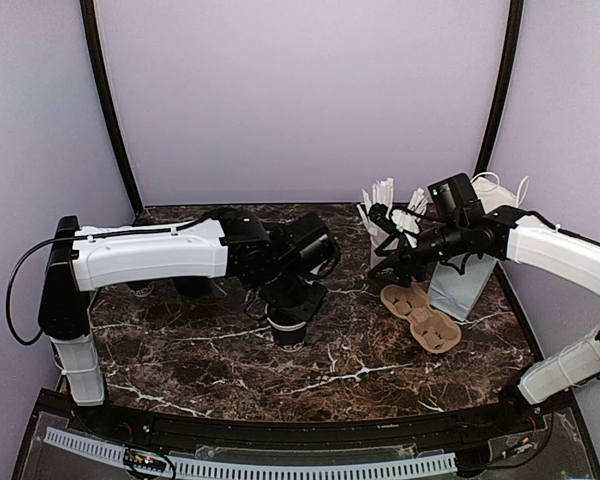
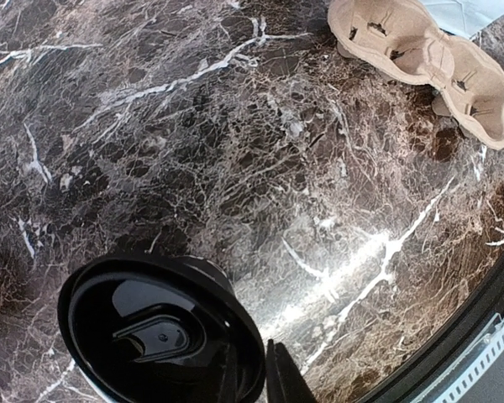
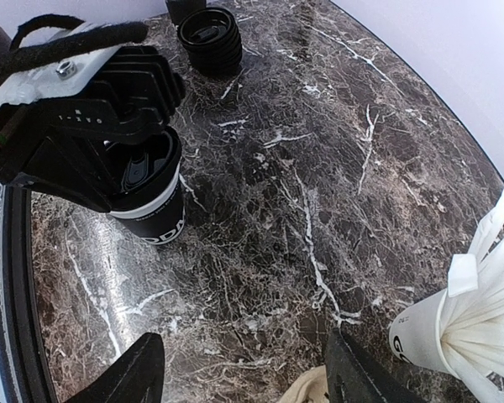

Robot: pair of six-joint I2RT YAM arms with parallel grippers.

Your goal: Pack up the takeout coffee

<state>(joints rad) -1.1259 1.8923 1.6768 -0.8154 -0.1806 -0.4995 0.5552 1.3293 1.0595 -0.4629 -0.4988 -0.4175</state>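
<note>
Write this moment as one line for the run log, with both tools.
left tool: around coffee, grip unclear | right tool: open, empty | coffee: upright on table, lid on | carrier: empty

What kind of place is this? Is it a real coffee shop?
Probably a robot test booth set up like a coffee counter, not a real shop. Plain walls close in a marble table holding a cardboard cup carrier, a lidded coffee cup and a cup of white sticks.

Left tool [image 1: 289,318] contact with takeout coffee [image 2: 151,332] unclear (lid edge-cropped)
</note>
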